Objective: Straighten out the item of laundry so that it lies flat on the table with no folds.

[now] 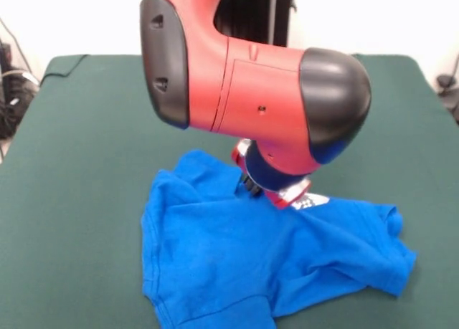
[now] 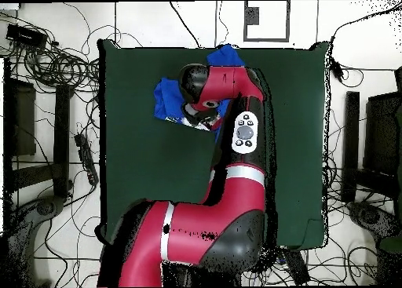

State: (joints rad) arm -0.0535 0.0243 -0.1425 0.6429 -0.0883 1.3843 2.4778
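The bright blue T-shirt (image 1: 237, 257) lies crumpled on the dark green table (image 1: 72, 171) near its front edge, with folds along its left side and a sleeve bunched at the right. A small patch of white print (image 1: 313, 200) shows by the arm's wrist. The red and black arm reaches down over the shirt's upper middle. The gripper (image 1: 251, 184) is mostly hidden behind the wrist, low at the cloth. In the overhead view the shirt (image 2: 168, 96) sticks out from under the arm near the table's (image 2: 141, 175) top edge.
Tangled cables (image 2: 55, 57) lie on the floor left of the table. Dark frames (image 2: 20, 116) stand on both sides. The shirt lies close to the table's near edge in the front view.
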